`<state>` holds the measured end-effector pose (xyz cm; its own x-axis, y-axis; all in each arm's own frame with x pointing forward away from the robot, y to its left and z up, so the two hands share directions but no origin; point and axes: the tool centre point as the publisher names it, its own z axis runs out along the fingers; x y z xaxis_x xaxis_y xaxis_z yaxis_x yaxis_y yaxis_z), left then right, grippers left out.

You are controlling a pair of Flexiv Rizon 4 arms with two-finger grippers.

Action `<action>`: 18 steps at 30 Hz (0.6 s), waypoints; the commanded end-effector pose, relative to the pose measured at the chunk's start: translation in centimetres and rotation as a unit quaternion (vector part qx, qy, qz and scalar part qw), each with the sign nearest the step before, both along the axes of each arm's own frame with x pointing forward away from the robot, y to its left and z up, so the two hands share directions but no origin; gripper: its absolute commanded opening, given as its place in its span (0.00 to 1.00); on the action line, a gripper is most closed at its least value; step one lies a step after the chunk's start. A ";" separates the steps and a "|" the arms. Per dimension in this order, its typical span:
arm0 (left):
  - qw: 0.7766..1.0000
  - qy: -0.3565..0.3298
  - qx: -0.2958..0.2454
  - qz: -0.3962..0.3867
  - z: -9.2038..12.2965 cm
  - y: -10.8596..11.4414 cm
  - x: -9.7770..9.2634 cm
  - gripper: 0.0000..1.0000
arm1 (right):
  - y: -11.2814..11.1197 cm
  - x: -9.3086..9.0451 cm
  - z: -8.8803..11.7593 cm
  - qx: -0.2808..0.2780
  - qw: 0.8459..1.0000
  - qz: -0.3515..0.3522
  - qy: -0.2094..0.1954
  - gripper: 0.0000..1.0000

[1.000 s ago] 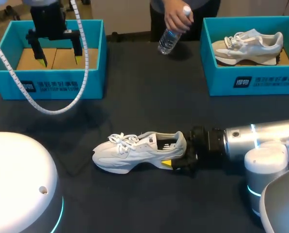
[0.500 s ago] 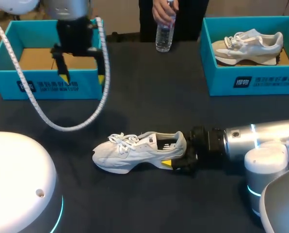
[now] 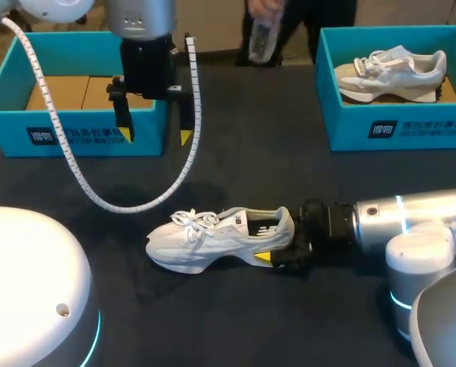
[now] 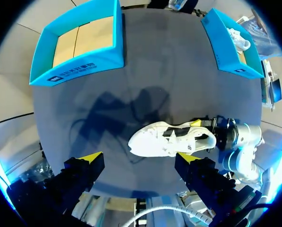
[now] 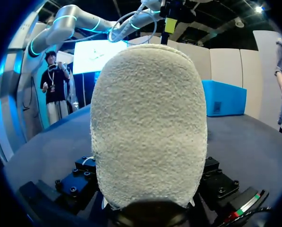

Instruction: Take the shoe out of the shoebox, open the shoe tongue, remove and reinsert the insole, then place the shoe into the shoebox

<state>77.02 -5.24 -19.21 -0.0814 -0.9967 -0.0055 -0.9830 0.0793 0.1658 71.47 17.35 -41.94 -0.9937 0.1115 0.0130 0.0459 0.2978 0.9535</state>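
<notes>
A white shoe (image 3: 213, 237) lies on its sole in the middle of the dark table, toe to the left. My right gripper (image 3: 278, 248) is shut on its heel, one yellow tip showing beside the sole. In the right wrist view the heel (image 5: 148, 127) fills the space ahead and hides the fingers. My left gripper (image 3: 153, 134) hangs open above the table, just in front of the empty left shoebox (image 3: 75, 138). From the left wrist view the shoe (image 4: 171, 139) lies far below the open left gripper (image 4: 140, 157).
A second blue shoebox (image 3: 396, 126) at the back right holds a beige shoe (image 3: 392, 73). A person at the far edge holds a water bottle (image 3: 262, 38) over the table. A white corrugated cable (image 3: 136, 202) loops down from my left arm.
My left arm has moved right and forward, from over the left shoebox to in front of it. The person has lifted the bottle. The right arm and shoe have stayed still.
</notes>
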 end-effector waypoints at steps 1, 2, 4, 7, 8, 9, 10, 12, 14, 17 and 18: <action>1.000 0.005 0.014 -0.010 -1.2 -2.7 -1.5 1.00 | 0.0 0.0 0.1 -0.002 1.000 0.000 0.000 0.00; 1.000 0.005 0.013 -0.010 -1.3 -2.9 -1.7 1.00 | 0.0 0.0 0.1 -0.002 1.000 0.000 0.000 0.00; 0.999 0.017 0.023 -0.023 -2.0 -4.3 -2.7 1.00 | 0.0 0.0 0.1 -0.002 1.000 0.000 0.000 0.00; 0.999 0.016 0.037 -0.029 -3.0 -5.8 -3.8 1.00 | 0.0 0.0 0.1 -0.002 1.000 0.000 0.000 0.00; 0.999 0.006 0.042 -0.032 -3.4 -6.2 -4.2 1.00 | 0.0 0.0 0.1 -0.002 1.000 0.000 0.000 0.00; 0.999 0.006 0.042 -0.031 -3.7 -6.6 -4.4 1.00 | 0.0 0.0 0.1 -0.002 1.000 0.000 0.000 0.00; 0.998 0.008 0.046 -0.033 -4.0 -7.0 -4.6 1.00 | 0.0 0.0 0.1 -0.002 1.000 0.000 0.000 0.00; 0.998 0.005 0.049 -0.031 -4.6 -7.8 -4.8 1.00 | 0.0 0.0 0.1 -0.002 1.000 0.000 0.000 0.00; 0.998 0.011 0.052 -0.033 -4.9 -8.2 -4.9 1.00 | 0.0 0.0 0.1 -0.002 1.000 0.000 0.000 0.00; 0.997 0.002 0.068 -0.037 -6.4 -9.8 -5.5 1.00 | 0.0 0.0 0.1 -0.002 1.000 0.000 0.000 0.00; 0.997 0.007 0.070 -0.039 -6.7 -10.2 -5.5 1.00 | 0.0 0.0 0.1 -0.002 1.000 0.000 0.000 0.00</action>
<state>71.59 -13.20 -24.71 -0.1493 -0.9844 -0.0930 -0.9746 0.1306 0.1818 71.47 17.35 -41.94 -0.9937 0.1114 0.0128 0.0457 0.2977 0.9536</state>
